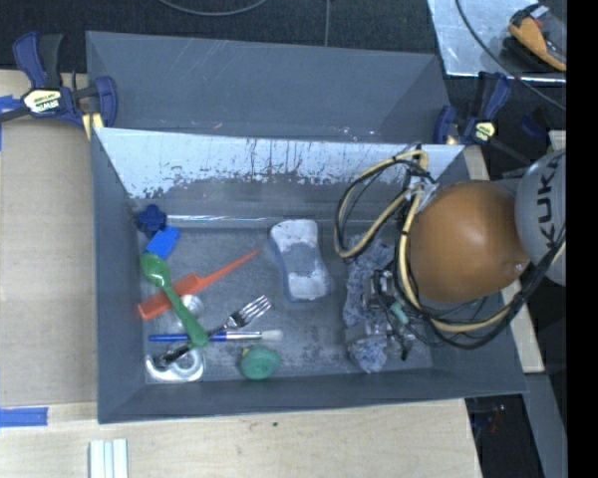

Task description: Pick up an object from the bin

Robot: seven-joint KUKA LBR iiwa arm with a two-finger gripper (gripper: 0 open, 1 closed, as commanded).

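Gripper [384, 317] low at right end of bin [269, 88], over crumpled grey wad [367, 352]. Parted or closed: cannot tell.

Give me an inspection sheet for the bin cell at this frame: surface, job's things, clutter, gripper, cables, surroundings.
Surface: grey metal bin, dark streaks down its back wall.
Job's things: grey crumpled lump at the floor's right, under the gripper; not seen held.
Clutter: pale translucent piece mid-floor; heap at left with blue block, green spoon, orange utensil, metal fork, green round piece.
Gripper: gripper low over the lump; open or shut cannot be told.
Cables: yellow and black cables loop at the wrist beside the orange cover.
Surroundings: orange-and-black tool beyond the far right corner.
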